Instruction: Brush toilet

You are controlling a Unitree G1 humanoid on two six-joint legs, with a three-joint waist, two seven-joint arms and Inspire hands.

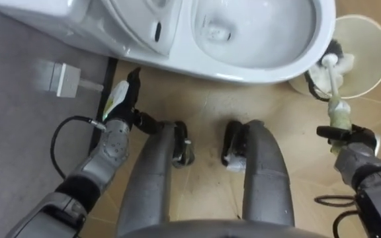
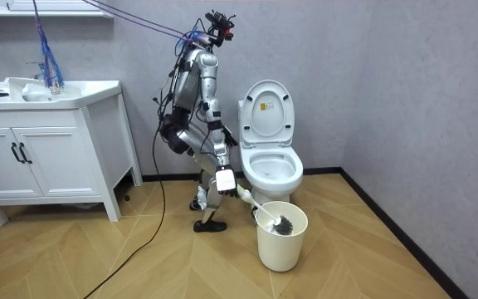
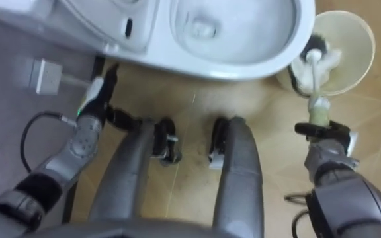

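- sink cabinet point(image 2: 48, 166) stands well apart at the room view's left. a white wall fitting point(image 1: 59, 79) sits on the grey wall. neither has a part in the job.
- left hand point(image 1: 119, 112) is held out ahead at about hip height, near the tank end of the toilet. fingers point(image 1: 133, 82) fairly straight, holding nothing. reads as idle, probably held out to steady the forward bend.
- toilet point(image 1: 263, 71) is straight ahead with the lid raised and the bowl open. robot stands close on the wood-pattern floor point(image 1: 204, 106), bent over the bowl so the head camera looks down into it.
- toilet brush point(image 1: 336, 92): head is down inside the bucket, handle slanting up and back to the robot's right side. not in the bowl yet.
- right hand point(image 1: 350, 142): fingers curled round the top end of the handle. gripping at the far end likely buys reach into the bowl without a deeper bend.
- bucket point(image 1: 376, 39) stands on the floor just beside the bowl's right side, serving as the brush holder. that close, the carry across is short.
- judgement: early in the task. next move needs the head lifted clear of the bucket rim, then swung left over the bowl. snagging the rim could tip the bucket.
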